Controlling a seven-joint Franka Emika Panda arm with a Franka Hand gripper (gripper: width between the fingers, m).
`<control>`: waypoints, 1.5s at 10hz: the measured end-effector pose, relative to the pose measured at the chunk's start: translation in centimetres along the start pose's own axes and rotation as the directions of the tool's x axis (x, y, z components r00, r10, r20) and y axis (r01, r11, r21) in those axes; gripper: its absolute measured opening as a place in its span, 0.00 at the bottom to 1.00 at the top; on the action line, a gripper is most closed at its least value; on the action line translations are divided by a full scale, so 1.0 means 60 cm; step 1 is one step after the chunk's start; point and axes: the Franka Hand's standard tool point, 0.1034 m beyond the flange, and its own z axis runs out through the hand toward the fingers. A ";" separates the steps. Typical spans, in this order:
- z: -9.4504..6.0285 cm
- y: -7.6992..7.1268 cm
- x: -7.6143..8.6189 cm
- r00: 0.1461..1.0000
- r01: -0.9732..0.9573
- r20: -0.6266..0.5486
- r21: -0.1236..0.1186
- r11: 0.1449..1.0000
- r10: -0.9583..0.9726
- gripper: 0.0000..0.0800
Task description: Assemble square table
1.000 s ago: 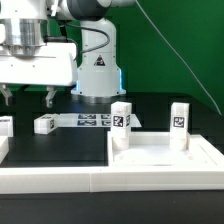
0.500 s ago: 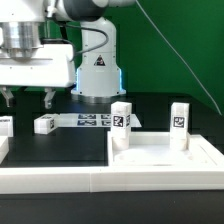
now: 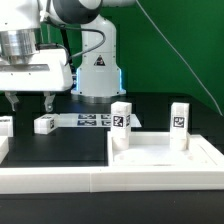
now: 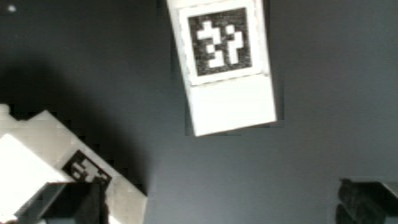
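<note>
White leg (image 3: pixel 45 124) lies flat under the wide-spread, empty claw (image 3: pixel 28 99), long axis front to back, offset toward the exterior view's right.

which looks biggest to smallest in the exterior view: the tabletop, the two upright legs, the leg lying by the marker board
1. tabletop, clearly largest.
2. upright legs, one at the exterior view's left, one at its right: alike, not ranked.
3. lying leg: looks smallest, but it sits farther back, so unsure.

Four legs (image 3: pixel 121 117), one tabletop (image 3: pixel 160 152), one marker board (image 3: pixel 90 120)
</note>
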 end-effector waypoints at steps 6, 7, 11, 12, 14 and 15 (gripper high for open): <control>0.010 -0.013 0.000 0.966 0.077 0.242 0.074 0.994 -0.093 0.81; 0.011 -0.018 -0.010 0.941 0.069 0.326 0.086 0.994 -0.093 0.81; 0.013 -0.024 -0.006 0.894 0.084 0.441 0.017 0.996 -0.083 0.81; 0.018 -0.020 -0.007 0.894 0.084 0.440 0.012 0.996 -0.080 0.81; 0.017 -0.020 -0.007 0.894 0.084 0.440 0.012 0.996 -0.080 0.81; 0.018 -0.020 -0.007 0.894 0.084 0.441 0.012 0.996 -0.080 0.81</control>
